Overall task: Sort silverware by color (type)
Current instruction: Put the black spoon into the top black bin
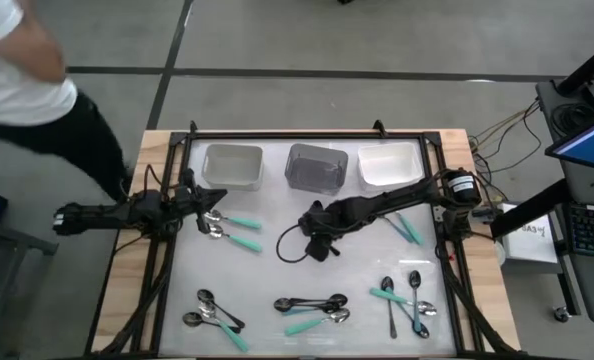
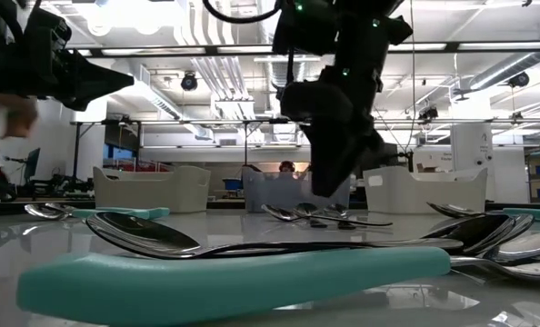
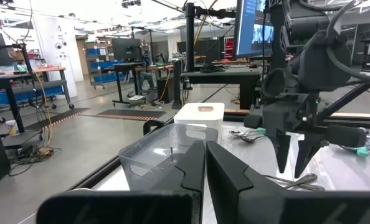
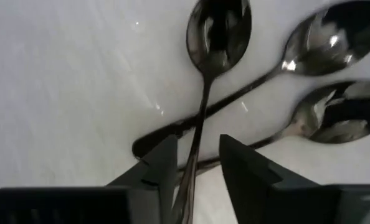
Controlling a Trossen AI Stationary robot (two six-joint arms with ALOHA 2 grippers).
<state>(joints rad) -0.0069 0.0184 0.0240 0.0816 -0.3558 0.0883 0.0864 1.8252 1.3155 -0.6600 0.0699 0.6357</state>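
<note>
**Spoons up close, an arm above the table**

A teal-handled spoon (image 2: pixel 225 277) lies nearest, a black spoon (image 2: pixel 252 243) just behind it. A dark robot arm (image 2: pixel 338 100) hangs over more spoons (image 2: pixel 320 216). Three bins (image 2: pixel 152 189) stand behind.

Open tabletop (image 1: pixel 267 275) lies between spoon clusters; three bins (image 1: pixel 315 166) block the far edge.

I see glossy black metal spoons (image 4: pixel 217 37) on the white tabletop (image 1: pixel 277 275), teal-green plastic-handled spoons (image 1: pixel 235 241) with silver bowls, two white plastic bins (image 1: pixel 232 165) flanking a translucent grey bin (image 1: pixel 317 166).
</note>
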